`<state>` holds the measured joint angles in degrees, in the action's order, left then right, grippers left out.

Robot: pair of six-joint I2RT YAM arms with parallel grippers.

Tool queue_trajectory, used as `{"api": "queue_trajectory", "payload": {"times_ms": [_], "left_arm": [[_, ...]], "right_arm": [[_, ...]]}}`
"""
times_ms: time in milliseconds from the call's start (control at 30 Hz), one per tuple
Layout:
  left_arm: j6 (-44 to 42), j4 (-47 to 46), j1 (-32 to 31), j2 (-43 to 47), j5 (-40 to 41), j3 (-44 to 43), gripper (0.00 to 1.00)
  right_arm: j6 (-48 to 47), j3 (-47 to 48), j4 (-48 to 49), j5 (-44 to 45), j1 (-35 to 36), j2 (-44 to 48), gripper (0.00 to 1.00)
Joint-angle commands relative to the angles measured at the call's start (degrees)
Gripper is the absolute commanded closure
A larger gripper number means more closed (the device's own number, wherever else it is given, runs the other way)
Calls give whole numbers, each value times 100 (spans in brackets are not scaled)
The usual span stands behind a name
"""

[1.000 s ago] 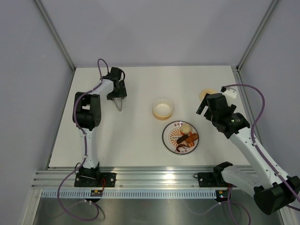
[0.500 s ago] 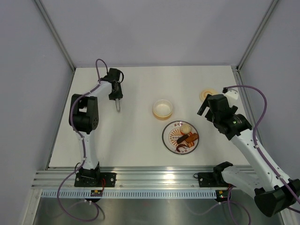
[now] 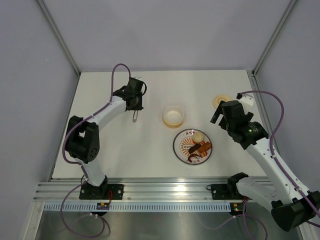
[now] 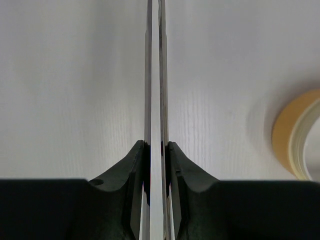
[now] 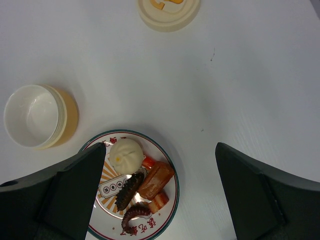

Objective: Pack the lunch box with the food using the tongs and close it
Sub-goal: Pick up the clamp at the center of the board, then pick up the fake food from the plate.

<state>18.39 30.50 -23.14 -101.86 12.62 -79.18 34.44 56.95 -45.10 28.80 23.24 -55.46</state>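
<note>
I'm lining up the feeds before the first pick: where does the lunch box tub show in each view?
Top external: lunch box near the picture's centre, just above the plate.
Left wrist: lunch box cut off at the right edge, right of the tongs.
Right wrist: lunch box at the left side, up-left of the plate.
Shared landmark: the plate, in the top and right wrist views only.
</note>
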Motion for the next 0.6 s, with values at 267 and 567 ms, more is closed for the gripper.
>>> {"api": "queue_trajectory", "payload": {"times_ms": [267,567], "left_arm": [[77,149,-490,1361,-119,1070,78],[235,203,-675,2056,-357,1984,69]], "right_arm": [[-139,80,230,-6,-13,9,1],[-165,88,327,-120,-13,-167,0]]}}
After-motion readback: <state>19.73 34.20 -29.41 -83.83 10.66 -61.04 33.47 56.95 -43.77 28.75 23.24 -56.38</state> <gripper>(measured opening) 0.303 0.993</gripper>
